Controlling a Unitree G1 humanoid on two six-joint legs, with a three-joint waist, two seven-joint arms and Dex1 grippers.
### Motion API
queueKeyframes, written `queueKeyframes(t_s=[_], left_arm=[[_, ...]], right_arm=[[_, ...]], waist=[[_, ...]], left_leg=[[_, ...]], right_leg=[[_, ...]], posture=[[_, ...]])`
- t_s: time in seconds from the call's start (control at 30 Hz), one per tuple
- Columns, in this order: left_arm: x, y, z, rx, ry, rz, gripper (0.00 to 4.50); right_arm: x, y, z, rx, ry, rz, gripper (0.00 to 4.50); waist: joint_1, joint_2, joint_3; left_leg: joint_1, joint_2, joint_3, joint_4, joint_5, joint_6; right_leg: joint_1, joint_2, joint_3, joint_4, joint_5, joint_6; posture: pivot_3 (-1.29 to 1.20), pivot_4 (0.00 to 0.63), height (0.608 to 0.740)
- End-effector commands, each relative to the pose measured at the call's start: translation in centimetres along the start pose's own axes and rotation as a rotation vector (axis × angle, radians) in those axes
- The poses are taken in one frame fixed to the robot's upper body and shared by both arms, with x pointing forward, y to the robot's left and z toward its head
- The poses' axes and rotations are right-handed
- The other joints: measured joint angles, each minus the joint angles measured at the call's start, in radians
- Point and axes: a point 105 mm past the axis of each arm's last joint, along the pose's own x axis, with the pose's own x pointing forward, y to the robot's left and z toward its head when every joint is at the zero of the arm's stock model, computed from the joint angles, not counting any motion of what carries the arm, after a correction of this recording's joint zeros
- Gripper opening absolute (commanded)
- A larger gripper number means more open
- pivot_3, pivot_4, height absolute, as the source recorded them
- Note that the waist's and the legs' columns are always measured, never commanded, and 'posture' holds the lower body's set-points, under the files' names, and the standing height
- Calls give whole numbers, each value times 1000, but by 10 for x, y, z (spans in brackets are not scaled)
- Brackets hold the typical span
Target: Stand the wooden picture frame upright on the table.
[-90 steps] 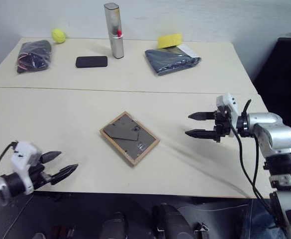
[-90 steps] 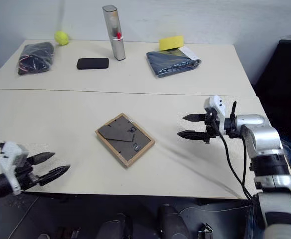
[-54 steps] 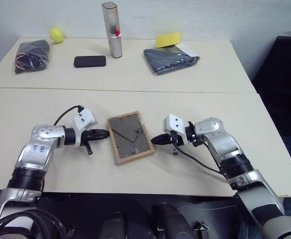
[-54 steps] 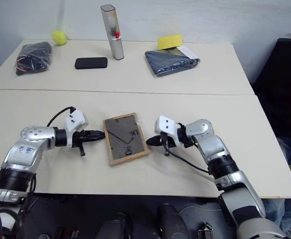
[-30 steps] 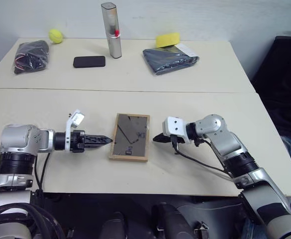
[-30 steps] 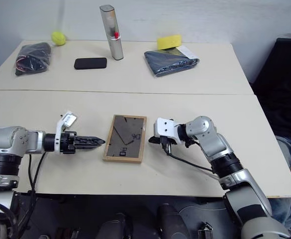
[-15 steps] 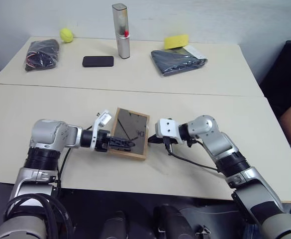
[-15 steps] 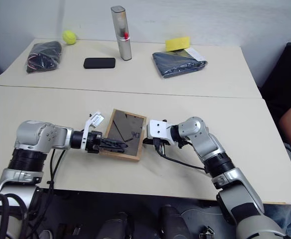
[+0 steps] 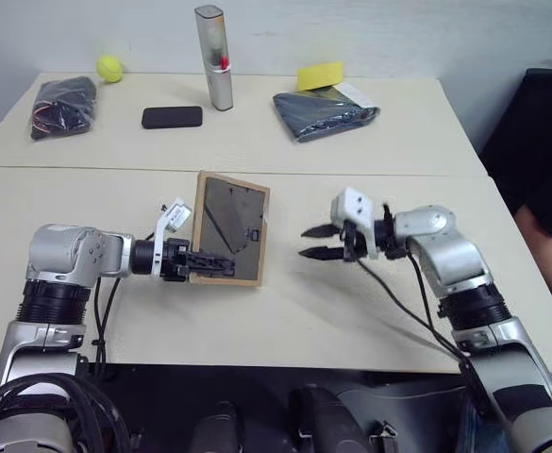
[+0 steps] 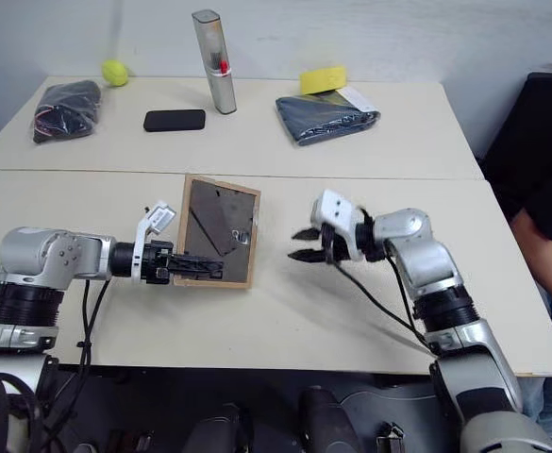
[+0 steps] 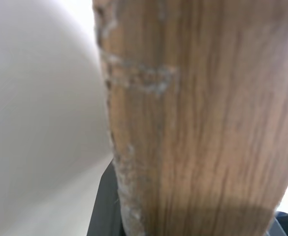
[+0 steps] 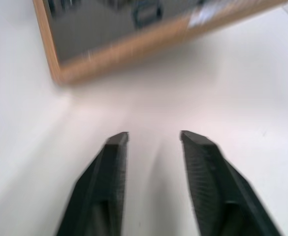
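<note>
The wooden picture frame [image 9: 228, 226] stands steeply tilted on the table [image 9: 351, 311], its dark back panel facing me and its lower edge near the tabletop. My left gripper [image 9: 209, 267] reaches in from the left and is shut on the frame's left edge. In the left wrist view the light wood border [image 11: 198, 123] sits right against the camera. My right gripper [image 9: 311, 243] hovers open a little to the right of the frame, touching nothing. In the right wrist view the frame [image 12: 134, 39] lies beyond the spread fingers [image 12: 112, 162].
Along the far table stand a yellow ball [image 9: 109, 67], a black bag [image 9: 64, 106], a black phone [image 9: 172, 117], a tall silver cylinder [image 9: 215, 58], a dark folded pouch [image 9: 326, 111] and a yellow sponge [image 9: 321, 75]. A person's arm [image 9: 549, 222] shows at the right edge.
The frame has swung up from nearly flat to steeply tilted in the left gripper's hold. The right gripper has opened and drawn back to the right, off the frame.
</note>
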Motion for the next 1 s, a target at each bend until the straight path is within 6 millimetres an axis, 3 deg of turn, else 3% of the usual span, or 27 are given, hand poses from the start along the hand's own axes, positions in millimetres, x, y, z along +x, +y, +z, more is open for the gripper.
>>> queueKeyframes(t_s=[0.03,0.17,0.43,0.57,0.7,0.77,0.9,1.0], left_arm=[[1,-18,11,123,-5,-37,839],[7,-23,11,173,15,-43,839],[16,-49,15,244,3,-130,839],[14,-42,15,234,-4,-103,839],[13,-32,14,210,-6,-62,839],[12,-29,14,206,-4,-52,839],[10,-33,14,210,-7,-79,839],[4,-48,17,196,-21,-156,839]], right_arm=[[2,7,50,43,-161,55,3184],[11,12,69,103,-226,89,4469],[40,24,69,87,-222,117,4500],[32,53,87,87,-314,270,4500],[16,63,93,95,-335,297,4500],[8,61,89,91,-318,263,4500],[-2,37,69,16,-221,60,4500],[-18,16,33,-287,-38,-119,4500]], waist=[[2,0,0],[6,0,0],[2,0,0],[4,0,0],[5,0,0],[8,0,0],[8,0,0],[8,0,0]], left_leg=[[0,0,0,0,0,0],[0,0,-1,0,0,0],[-2,0,-1,0,0,1],[-2,0,-1,0,0,1],[-3,0,-1,-1,0,1],[-3,0,-2,0,0,1],[-3,-1,-2,-1,-1,1],[-3,-1,-2,-1,-1,1]], right_leg=[[0,0,0,0,0,0],[0,0,0,-1,0,0],[-1,0,0,-2,0,0],[-1,0,0,-1,0,0],[-1,-1,0,-2,0,0],[-1,-1,-1,-2,0,0],[-1,-1,-1,-3,0,0],[-1,-1,-1,-4,0,0]], posture=[[0,150,740],[0,150,740],[0,150,740],[0,150,740],[0,150,740],[0,150,740],[0,150,740],[0,150,740]])
